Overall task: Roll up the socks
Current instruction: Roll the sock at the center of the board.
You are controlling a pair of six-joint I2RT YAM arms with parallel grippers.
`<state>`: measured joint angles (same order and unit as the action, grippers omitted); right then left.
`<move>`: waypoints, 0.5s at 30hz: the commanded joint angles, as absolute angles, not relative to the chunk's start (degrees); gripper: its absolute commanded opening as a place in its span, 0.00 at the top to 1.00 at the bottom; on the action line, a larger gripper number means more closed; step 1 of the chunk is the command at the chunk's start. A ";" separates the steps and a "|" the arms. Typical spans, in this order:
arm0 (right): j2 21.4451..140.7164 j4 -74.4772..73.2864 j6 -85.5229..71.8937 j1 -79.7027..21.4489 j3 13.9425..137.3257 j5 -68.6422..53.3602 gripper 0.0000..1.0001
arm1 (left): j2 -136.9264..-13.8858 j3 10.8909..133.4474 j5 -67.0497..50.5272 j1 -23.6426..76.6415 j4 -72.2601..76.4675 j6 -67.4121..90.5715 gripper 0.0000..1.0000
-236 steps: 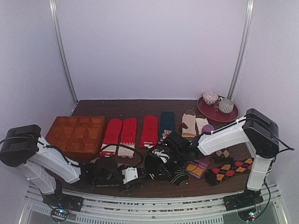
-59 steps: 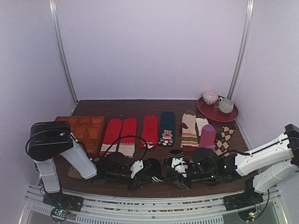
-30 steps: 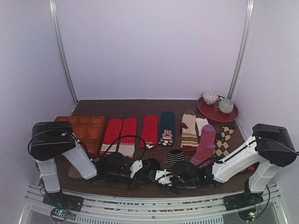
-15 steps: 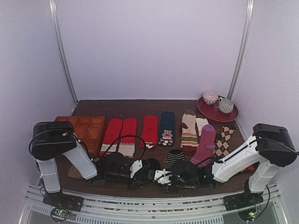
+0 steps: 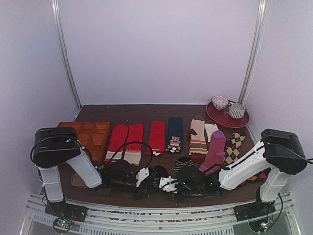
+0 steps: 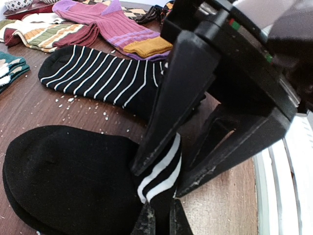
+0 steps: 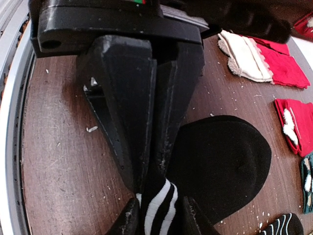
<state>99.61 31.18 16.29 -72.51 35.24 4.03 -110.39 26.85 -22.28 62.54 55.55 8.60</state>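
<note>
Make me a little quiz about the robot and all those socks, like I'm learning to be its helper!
1. True or false: the left gripper is pinching the black sock by its white-banded cuff.
2. Which thing lies on the table beside that sock? A) the thin-striped sock B) a banana C) a shoe
3. Fill in the missing word: the cups at the far right stand on a dark ___ plate.
Key: 1 true; 2 A; 3 red.
</note>
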 commanded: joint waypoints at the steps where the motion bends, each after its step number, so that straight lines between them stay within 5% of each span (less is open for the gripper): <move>1: 100.62 29.34 14.94 -71.50 35.74 1.36 0.76 | -114.43 24.80 -23.63 63.02 41.49 9.03 1.00; 7: 102.98 23.03 9.86 -69.84 37.88 -0.78 0.90 | -112.92 24.59 -22.16 63.02 41.32 8.94 0.99; 9: 102.58 20.75 7.29 -68.66 38.20 -3.20 0.91 | -111.02 24.21 -20.27 63.02 41.48 8.46 0.87; 15: 101.46 11.66 0.19 -64.31 40.15 -12.21 0.92 | -100.43 24.26 -14.24 63.02 38.00 2.66 0.74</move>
